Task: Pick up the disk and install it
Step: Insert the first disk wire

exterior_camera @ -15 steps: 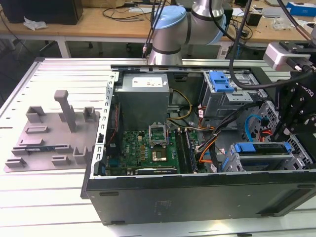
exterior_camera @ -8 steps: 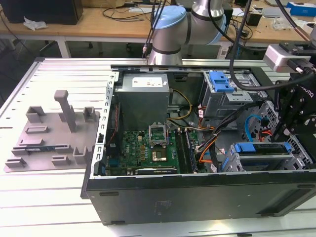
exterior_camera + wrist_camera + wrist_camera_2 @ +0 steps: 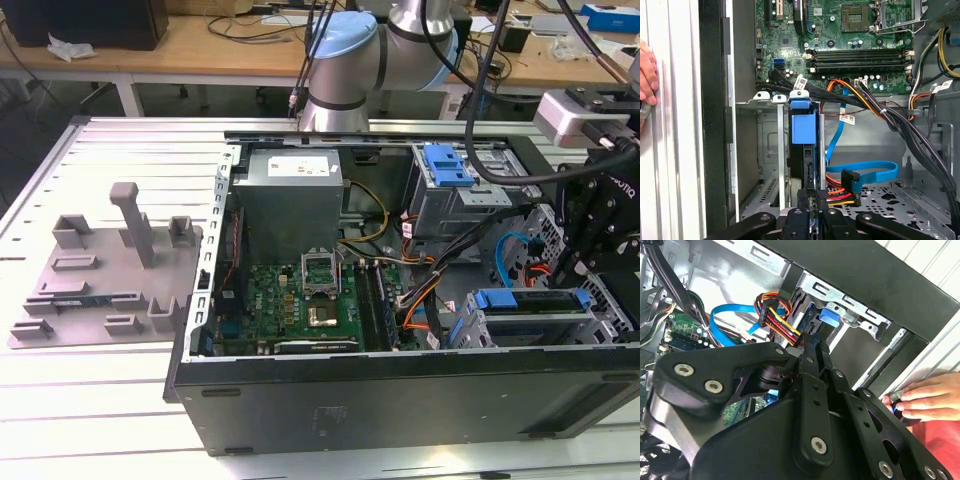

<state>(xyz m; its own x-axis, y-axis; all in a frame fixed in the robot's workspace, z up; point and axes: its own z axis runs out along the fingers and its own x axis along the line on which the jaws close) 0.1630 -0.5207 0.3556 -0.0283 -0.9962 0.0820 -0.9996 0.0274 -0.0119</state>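
Closest to the lens in the second wrist view, the gripper (image 3: 812,346) shows as a mass of black links and bolts, its tip reaching towards the drive cage (image 3: 860,315) of the open computer case (image 3: 400,400). Whether it is clamped on anything or slack I cannot tell (its tip sits right at the cage, among the cables).

The disk (image 3: 803,131) stands on edge inside the drive cage, between the metal rails, with its blue plastic tab at the end nearer the motherboard (image 3: 840,30). In the first wrist view the gripper is in line with the disk's opposite end, touching it or just short of it; I cannot tell which.

A bundle of red, orange and yellow power wires (image 3: 777,320) runs just beside the drive cage, and a flat blue data cable (image 3: 865,172) loops over the case floor next to it. A person's hand (image 3: 925,400) rests outside the case wall, on the side of the drive cage away from the motherboard.

In the exterior view the case lies open on a slotted metal table (image 3: 130,150). A second cage carrying a bare blue clip (image 3: 447,165) sits near the drive cage, towards the arm (image 3: 345,60). The grey power supply box (image 3: 290,195) is well apart from the drive cage, towards the exterior view's left, and a grey fixture plate (image 3: 100,270) lies further that way, outside the case.
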